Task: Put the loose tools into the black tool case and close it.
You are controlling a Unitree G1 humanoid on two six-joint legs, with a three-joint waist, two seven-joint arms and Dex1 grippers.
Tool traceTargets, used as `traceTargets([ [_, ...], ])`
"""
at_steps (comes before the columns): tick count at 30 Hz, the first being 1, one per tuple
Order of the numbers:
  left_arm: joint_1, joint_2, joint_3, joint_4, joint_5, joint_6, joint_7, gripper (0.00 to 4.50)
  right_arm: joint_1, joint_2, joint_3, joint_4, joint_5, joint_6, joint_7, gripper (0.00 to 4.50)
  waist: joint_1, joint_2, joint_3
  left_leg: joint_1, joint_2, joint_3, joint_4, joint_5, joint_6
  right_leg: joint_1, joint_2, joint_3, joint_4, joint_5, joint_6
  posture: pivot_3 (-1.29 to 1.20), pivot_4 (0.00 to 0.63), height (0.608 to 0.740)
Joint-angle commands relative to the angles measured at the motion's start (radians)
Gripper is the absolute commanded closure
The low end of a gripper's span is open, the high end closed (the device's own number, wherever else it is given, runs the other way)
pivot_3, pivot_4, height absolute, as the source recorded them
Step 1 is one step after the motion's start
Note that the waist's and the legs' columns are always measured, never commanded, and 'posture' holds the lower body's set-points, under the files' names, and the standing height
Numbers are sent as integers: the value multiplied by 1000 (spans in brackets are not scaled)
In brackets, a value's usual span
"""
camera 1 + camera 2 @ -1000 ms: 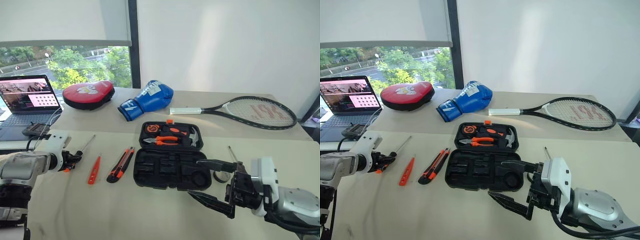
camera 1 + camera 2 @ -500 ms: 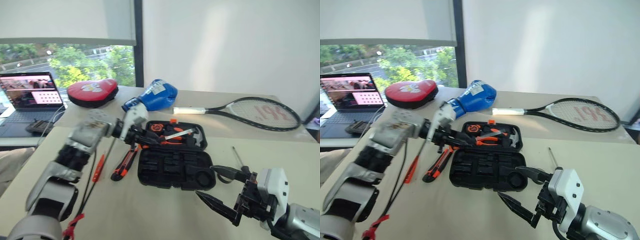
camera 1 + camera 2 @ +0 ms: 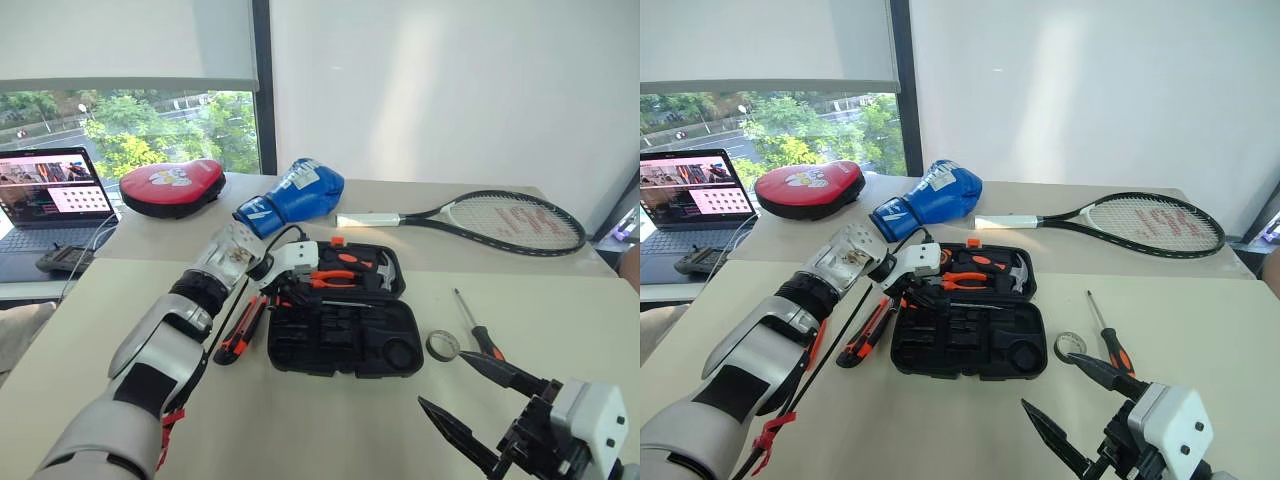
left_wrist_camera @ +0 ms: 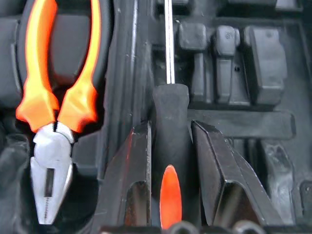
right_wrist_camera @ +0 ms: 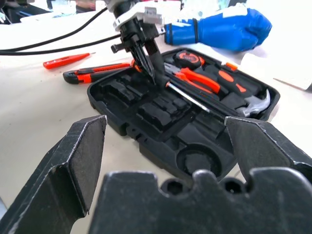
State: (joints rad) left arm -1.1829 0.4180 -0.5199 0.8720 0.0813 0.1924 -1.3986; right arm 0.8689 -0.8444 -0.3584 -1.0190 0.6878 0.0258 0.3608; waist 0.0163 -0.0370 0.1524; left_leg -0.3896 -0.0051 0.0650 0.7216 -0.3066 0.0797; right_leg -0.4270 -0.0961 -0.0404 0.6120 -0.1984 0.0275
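The black tool case (image 3: 400, 325) lies open mid-table, with pliers (image 4: 56, 105), a hammer and a tape measure in its far half. My left gripper (image 3: 288, 292) is shut on an orange-and-black screwdriver (image 4: 170, 161), its shaft (image 3: 345, 303) lying low over the case's slots. Whether it touches them I cannot tell. My right gripper (image 3: 441, 378) stands open and empty near the table's front edge. The utility knife (image 3: 240, 332) and the small orange screwdriver (image 5: 66, 61) lie left of the case. A second screwdriver (image 3: 472, 326) and the tape roll (image 3: 441, 345) lie to its right.
Along the back of the table are a laptop (image 3: 50, 200), a red punch pad (image 3: 172, 187), a blue boxing glove (image 3: 292, 197) and a tennis racket (image 3: 500, 220). A black cable (image 5: 53, 44) runs along my left arm.
My left gripper has swung right from the table's left side to over the open case, carrying the screwdriver. My right gripper has drawn back toward the front edge, still open.
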Motion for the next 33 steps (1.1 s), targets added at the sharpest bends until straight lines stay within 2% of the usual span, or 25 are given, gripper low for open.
traceTargets([
  [1, 13, -9, 24, -24, 16, 25, -8, 3715, 13, -29, 3, -28, 1, -54, -41, 0, -1, 0, 0, 0, 0, 0, 0, 0, 0, 0, 0, 0, 0, 0, 0, 0, 150, 740],
  [6, 36, -27, 29, -50, 32, 64, 16, 3715, 26, -63, -11, -28, 15, -65, -63, 0, 2, 0, 0, -1, 1, 0, 1, 0, 0, 0, 1, 0, 0, 0, 0, 0, 150, 740],
  [19, 25, -55, 46, 15, 78, -36, 73, 3715, 57, -85, -53, -28, 44, -83, -44, 0, 21, 0, 0, -1, 1, 0, 6, -1, 2, 1, 0, 0, 0, 1, 1, 0, 150, 740],
  [21, 29, -52, 73, -1, 58, -61, 72, 2711, 61, -83, -65, -28, 52, -83, -38, 0, 21, 0, 0, -1, 2, 0, 6, -1, 2, 1, 0, 0, 0, 2, 1, 0, 150, 740],
  [22, 31, -49, 92, -17, 38, -52, 64, 2573, 65, -82, -73, -28, 56, -83, -33, 0, 22, 0, 0, -1, 2, 0, 6, -1, 2, 1, 0, 0, 0, 2, 1, 0, 150, 740],
  [26, 44, -33, 186, -113, -62, 15, 3, 1079, 59, -76, -124, -28, 118, -64, -2, 0, 24, 0, 0, -2, 2, 0, 7, -1, 2, 1, 0, 0, 0, 3, 0, 0, 150, 740],
  [29, 85, -22, 247, -200, -116, 57, 15, 1079, 8, -86, -248, 10, 269, -1, 64, 0, 22, 0, 0, -3, 2, 0, 7, -1, 2, 0, 0, 0, 0, 3, 0, 0, 150, 740],
  [33, 128, -46, 276, -258, -136, 143, 72, 2256, -94, -148, -431, 144, 458, 91, 250, 0, 22, 0, 0, 0, 2, 0, 7, -2, 3, 4, -1, 1, -1, 3, 0, 0, 150, 740],
])
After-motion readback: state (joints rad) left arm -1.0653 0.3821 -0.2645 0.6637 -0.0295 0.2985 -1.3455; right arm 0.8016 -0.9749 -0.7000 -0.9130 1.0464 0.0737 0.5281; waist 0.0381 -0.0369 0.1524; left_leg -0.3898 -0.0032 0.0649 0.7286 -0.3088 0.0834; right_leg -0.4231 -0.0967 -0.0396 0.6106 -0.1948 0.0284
